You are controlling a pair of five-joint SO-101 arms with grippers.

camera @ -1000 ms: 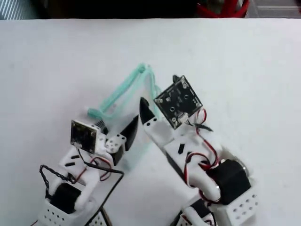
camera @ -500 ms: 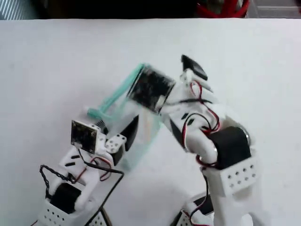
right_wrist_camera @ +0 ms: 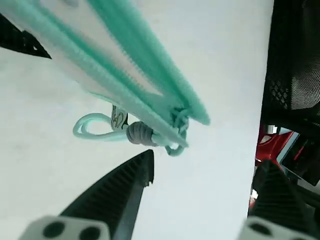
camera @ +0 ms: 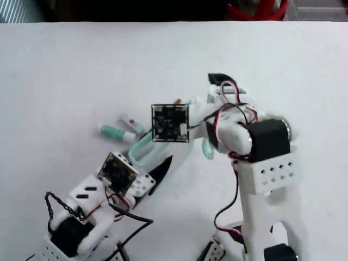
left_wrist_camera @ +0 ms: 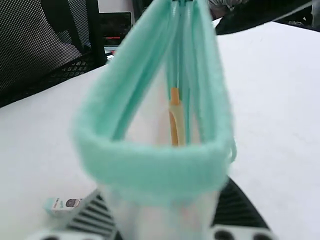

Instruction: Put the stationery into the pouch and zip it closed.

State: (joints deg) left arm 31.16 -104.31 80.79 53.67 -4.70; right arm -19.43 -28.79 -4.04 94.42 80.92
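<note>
Pouch (left_wrist_camera: 165, 165) in left pincer's (left_wrist_camera: 165, 220) grip, its zipper pull (right_wrist_camera: 141, 134) just beyond wide-open right pincer (right_wrist_camera: 205, 170).

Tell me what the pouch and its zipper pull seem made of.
Pouch: walls probably translucent plastic, pale and smooth; matte, fuzzy mint band round the opening looks like fabric.
Zipper pull: seemingly a mint cord loop with a grey bead.

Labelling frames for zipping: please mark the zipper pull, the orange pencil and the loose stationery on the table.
zipper pull (right_wrist_camera: 140, 133): right wrist view, its grey bead.
orange pencil (left_wrist_camera: 174, 117): left wrist view, its shaft inside the pouch (left_wrist_camera: 150, 172).
loose stationery (camera: 115, 131): high view, the teal stick's middle.
</note>
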